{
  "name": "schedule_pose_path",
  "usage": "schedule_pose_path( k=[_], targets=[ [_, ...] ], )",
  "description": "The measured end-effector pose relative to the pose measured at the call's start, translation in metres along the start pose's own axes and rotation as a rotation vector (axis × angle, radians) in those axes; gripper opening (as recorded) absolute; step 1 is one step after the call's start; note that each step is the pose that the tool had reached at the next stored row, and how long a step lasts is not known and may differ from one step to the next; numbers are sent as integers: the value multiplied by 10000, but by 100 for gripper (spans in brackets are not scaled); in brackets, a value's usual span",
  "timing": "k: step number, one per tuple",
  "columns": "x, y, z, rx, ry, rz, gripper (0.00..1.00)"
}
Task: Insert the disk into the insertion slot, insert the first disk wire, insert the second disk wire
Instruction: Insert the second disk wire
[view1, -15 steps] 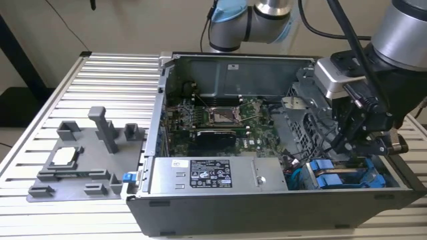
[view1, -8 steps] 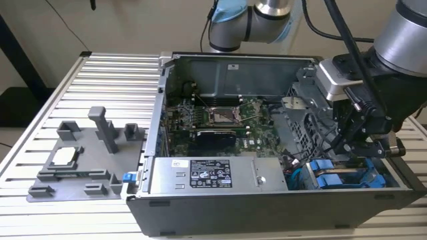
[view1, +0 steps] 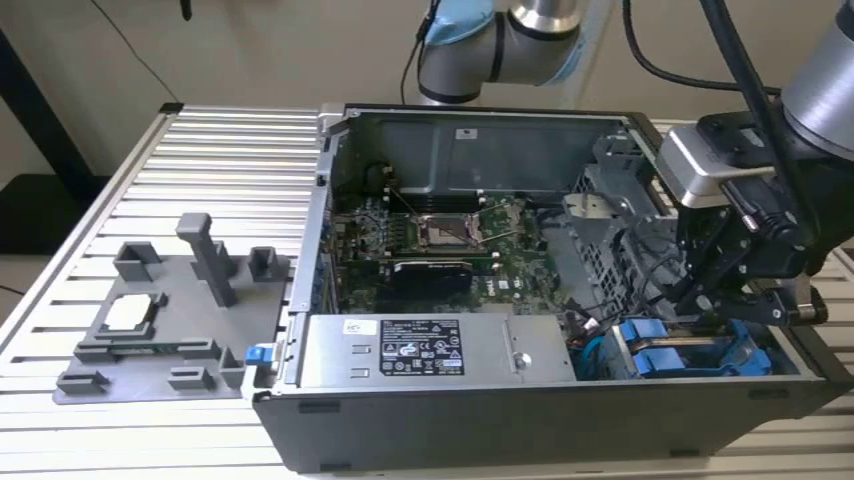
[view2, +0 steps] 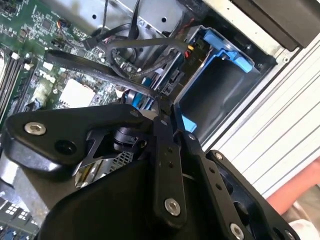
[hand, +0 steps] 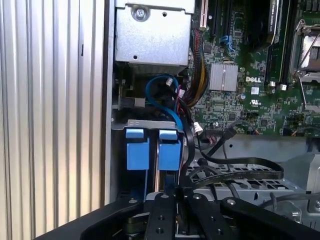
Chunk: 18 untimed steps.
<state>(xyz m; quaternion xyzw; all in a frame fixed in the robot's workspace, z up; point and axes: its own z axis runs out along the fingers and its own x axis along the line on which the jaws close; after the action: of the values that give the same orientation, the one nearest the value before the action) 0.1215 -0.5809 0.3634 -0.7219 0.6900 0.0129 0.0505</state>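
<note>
Two blue-fronted drives sit side by side in the grey drive cage (hand: 131, 123) at the case's near corner on the exterior view's right. The disk (hand: 169, 150) rests in the insertion slot, directly ahead of my gripper (hand: 176, 189), with the other blue-fronted drive (hand: 137, 150) beside it. In the exterior view my gripper (view1: 697, 300) hangs just above the blue carriers (view1: 663, 358). Its fingers (view2: 164, 150) stand close together, shut on a black disk wire (hand: 235, 173) that loops away over the cage. A blue cable (hand: 162, 95) curves behind the drives.
The open computer case (view1: 534, 420) lies on a slatted metal table (view1: 200, 170). Inside are the motherboard (view1: 441, 235) and a labelled power supply (view1: 420, 350). A grey fixture plate with upright blocks (view1: 174, 330) lies at the exterior view's left. Bundled wires (hand: 200, 75) crowd the cage.
</note>
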Motion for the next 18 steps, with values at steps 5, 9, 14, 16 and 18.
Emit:
schedule_pose_path(
  k=[5, 9, 14, 16, 18],
  targets=[
    [30, -40, 30, -30, -111, 52, 16],
    [32, -48, 47, -13, -147, 222, 16],
    [41, -72, 69, -20, -155, 227, 16],
    [48, -83, 96, -20, -168, 242, 16],
    [51, -87, 128, -17, -172, 256, 16]
  ],
)
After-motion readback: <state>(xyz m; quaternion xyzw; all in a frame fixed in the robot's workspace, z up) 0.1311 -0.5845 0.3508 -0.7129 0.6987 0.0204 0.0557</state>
